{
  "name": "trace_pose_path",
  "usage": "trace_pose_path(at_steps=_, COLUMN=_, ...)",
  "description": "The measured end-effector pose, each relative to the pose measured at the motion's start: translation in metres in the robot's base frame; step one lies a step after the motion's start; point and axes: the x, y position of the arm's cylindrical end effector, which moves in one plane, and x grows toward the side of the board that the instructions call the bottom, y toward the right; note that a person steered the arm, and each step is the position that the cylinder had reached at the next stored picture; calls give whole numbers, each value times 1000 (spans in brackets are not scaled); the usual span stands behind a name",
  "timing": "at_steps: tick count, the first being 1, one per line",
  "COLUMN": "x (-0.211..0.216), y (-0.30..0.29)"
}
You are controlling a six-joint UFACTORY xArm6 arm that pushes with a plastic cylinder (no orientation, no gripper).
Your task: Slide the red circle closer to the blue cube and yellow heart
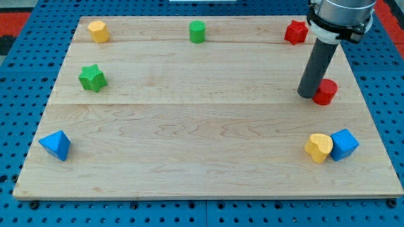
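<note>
The red circle (326,92) lies on the wooden board (189,126) at the view's right, above the middle. My tip (307,94) rests right against its left side. The yellow heart (318,147) and the blue cube (344,144) lie touching each other near the view's bottom right, well below the red circle. The rod rises from the tip toward the view's top right.
A red star-like block (295,31) sits at the top right. A green cylinder (197,31) is at top centre, a yellow hexagon-like block (97,30) at top left, a green star (92,77) at left, a blue pyramid-like block (55,144) at bottom left.
</note>
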Motion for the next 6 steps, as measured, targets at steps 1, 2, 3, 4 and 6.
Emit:
trace_pose_path(at_steps=1, x=-41, y=-5)
trace_pose_path(at_steps=2, x=-62, y=22)
trace_pose_path(at_steps=3, x=-26, y=51)
trace_pose_path(at_steps=4, x=33, y=60)
trace_pose_path(at_steps=6, x=-1, y=64)
